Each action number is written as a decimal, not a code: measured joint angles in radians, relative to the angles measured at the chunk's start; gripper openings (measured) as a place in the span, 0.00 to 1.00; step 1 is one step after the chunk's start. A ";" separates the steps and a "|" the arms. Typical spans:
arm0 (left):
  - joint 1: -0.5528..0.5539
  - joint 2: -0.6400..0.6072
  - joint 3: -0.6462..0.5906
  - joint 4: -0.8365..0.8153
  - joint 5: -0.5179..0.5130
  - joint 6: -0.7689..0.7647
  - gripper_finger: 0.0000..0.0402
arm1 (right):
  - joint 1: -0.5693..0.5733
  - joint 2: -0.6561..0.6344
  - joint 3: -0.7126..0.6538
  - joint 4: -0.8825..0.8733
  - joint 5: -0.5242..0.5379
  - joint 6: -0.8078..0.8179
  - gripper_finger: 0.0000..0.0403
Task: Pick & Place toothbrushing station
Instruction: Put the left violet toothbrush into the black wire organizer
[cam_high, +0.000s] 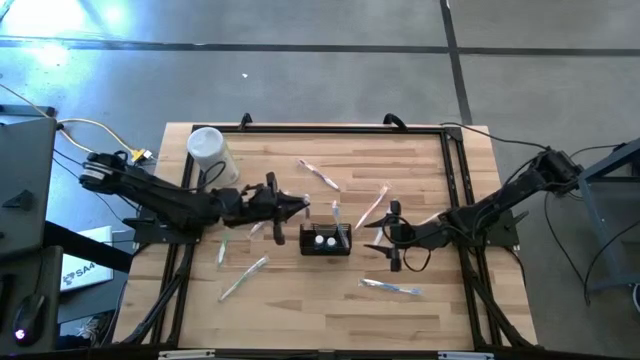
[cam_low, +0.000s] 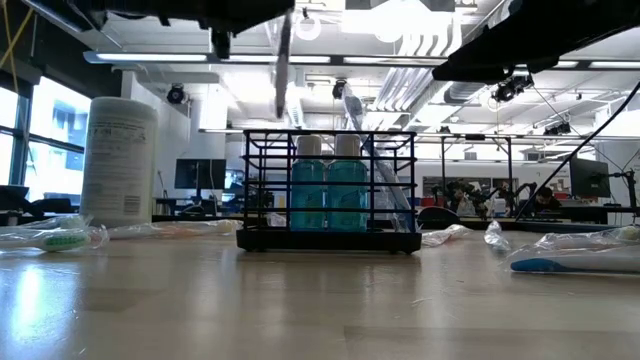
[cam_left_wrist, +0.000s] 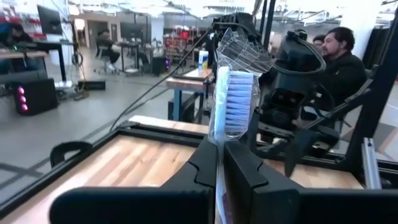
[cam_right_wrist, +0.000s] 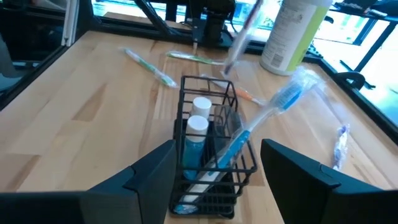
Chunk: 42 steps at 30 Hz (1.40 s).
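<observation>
The black wire holder (cam_high: 326, 240) stands on the table's middle, also in the low view (cam_low: 330, 190) and the right wrist view (cam_right_wrist: 211, 155). It holds two blue bottles with white caps (cam_right_wrist: 198, 134) and a wrapped blue toothbrush (cam_right_wrist: 273, 109) that leans out over its rim. My left gripper (cam_high: 300, 208) is above the table just left of the holder, shut on a wrapped toothbrush (cam_left_wrist: 233, 93). My right gripper (cam_high: 376, 237) is open and empty just right of the holder, its fingers (cam_right_wrist: 149, 177) pointing toward it without touching. My left gripper pinches the wrapped toothbrush between its two fingers (cam_left_wrist: 205, 165), on the handle just below the bristle head (cam_left_wrist: 219, 140). The head sticks out past the fingertips. The brush is lifted clear of the table and hangs tilted above the holder's left end (cam_low: 283, 70).
A tall white cylindrical container (cam_high: 208, 150) stands at the far left. Loose wrapped toothbrushes lie around the holder: near left (cam_high: 243, 277), far (cam_high: 318, 173), near right (cam_high: 390, 288), right of centre (cam_high: 372, 207). A black frame (cam_high: 455, 200) edges the table. People sit beyond it (cam_left_wrist: 339, 62).
</observation>
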 joint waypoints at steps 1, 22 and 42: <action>-0.001 0.022 0.000 0.029 0.006 0.009 0.01 | 0.000 0.004 0.000 -0.001 -0.001 0.002 0.57; -0.001 0.095 -0.054 0.134 -0.009 0.022 0.01 | 0.001 0.017 -0.001 -0.010 -0.002 0.002 0.57; -0.001 0.050 -0.129 0.145 -0.002 0.020 0.01 | 0.000 0.017 -0.001 0.009 -0.001 -0.003 0.57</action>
